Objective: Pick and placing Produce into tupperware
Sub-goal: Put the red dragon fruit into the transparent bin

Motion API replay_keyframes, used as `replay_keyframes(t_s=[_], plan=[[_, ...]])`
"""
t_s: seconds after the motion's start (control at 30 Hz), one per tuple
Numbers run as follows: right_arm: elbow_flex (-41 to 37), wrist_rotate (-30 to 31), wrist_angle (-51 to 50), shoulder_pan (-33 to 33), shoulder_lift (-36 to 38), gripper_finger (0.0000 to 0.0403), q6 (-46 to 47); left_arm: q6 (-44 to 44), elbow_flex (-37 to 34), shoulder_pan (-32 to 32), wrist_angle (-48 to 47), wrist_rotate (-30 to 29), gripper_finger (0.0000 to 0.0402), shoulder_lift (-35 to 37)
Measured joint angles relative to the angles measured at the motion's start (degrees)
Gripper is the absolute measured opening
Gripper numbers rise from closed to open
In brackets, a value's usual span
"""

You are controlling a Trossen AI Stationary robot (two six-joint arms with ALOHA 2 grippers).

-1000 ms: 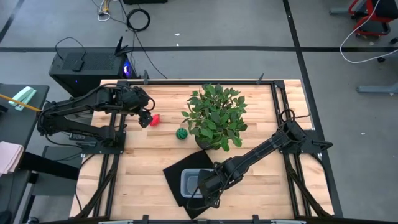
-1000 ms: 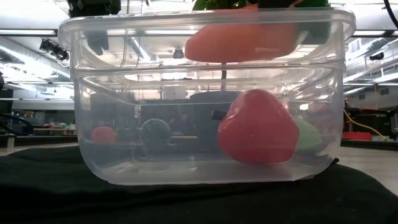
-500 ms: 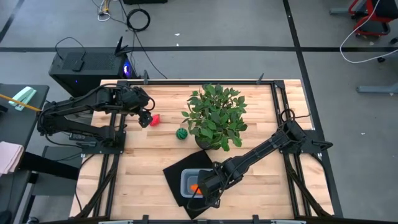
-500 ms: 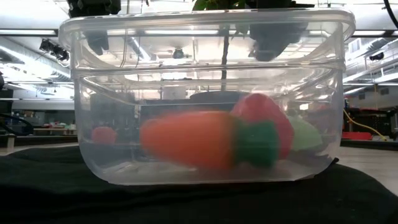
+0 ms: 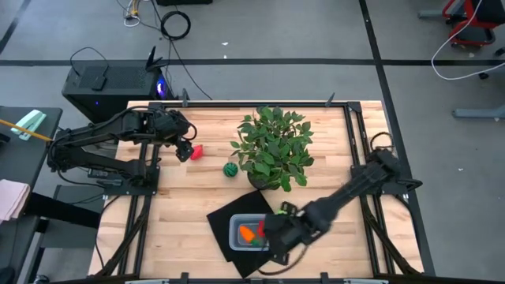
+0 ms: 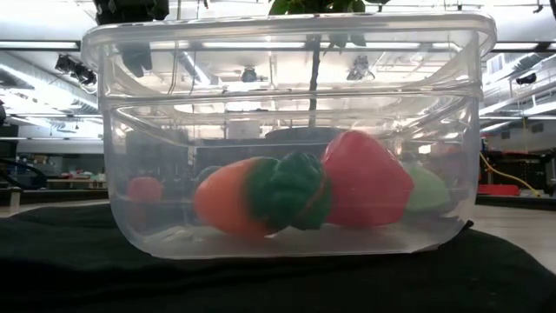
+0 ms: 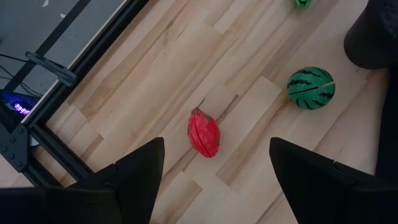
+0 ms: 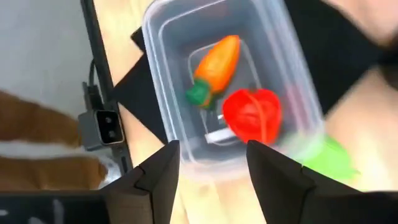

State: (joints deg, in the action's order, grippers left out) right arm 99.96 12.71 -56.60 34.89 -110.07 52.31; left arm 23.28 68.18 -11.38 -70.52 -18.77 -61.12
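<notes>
High view: the right gripper [image 5: 274, 230] hangs above the near-right rim of the tupperware [image 5: 235, 229], which sits on a black mat [image 5: 221, 217] at the table's front edge. The right wrist view shows its jaws spread and holding nothing. Inside the tub lie an orange carrot [image 8: 219, 59] and a red strawberry-shaped piece [image 8: 252, 113]; just outside the wall by the strawberry lies a light green piece [image 6: 427, 189].

At the far-left part of the table the left gripper [image 5: 183, 147] hovers with its jaws spread wide, empty, directly over a red fruit [image 7: 204, 132] lying on the bare wood. A striped green ball [image 7: 311, 88] rests near it, close to the pot of the leafy plant [image 5: 273, 148].

The step in hand looks like clearing the tub so the next pick can start. The right arm would do well to rise straight up before swinging aside, so its fingers do not catch the rim or drag the mat. The left arm has open wood all round the red fruit for a straight descent; the table's metal frame lies a little way off, and the plant's leaves crowd the path toward the ball and the tub.
</notes>
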Motion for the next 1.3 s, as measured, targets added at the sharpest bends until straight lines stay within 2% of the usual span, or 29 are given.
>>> replay_keyframes(t_s=[0.13,0.37,0.5,0.73,1.07,1.3], plan=[[0.00,4.95,-7.73,4.29,2.80,0.0194,7.36,-0.01,0.00,-0.01,0.04,-0.01,0.0298,0.00],[-0.15,7.27,-21.18,12.42,3.02,0.0197,23.82,-0.03,0.00,-0.01,0.07,-0.01,0.0298,0.00],[-4.30,8.02,-20.85,15.98,2.78,0.0197,35.30,-0.02,0.00,-0.01,0.23,-0.01,0.0298,0.00],[-16.07,10.25,-9.75,19.70,3.23,0.0197,52.18,-0.01,0.00,-0.01,0.26,-0.01,0.0298,0.00],[-30.68,12.87,3.75,17.52,3.24,0.0200,55.79,-0.06,0.00,-0.01,0.49,-0.01,0.0298,0.00],[-35.09,12.92,9.04,14.23,5.67,0.0201,47.20,-3.06,-0.85,-0.08,6.70,-0.02,0.0298,0.02]])
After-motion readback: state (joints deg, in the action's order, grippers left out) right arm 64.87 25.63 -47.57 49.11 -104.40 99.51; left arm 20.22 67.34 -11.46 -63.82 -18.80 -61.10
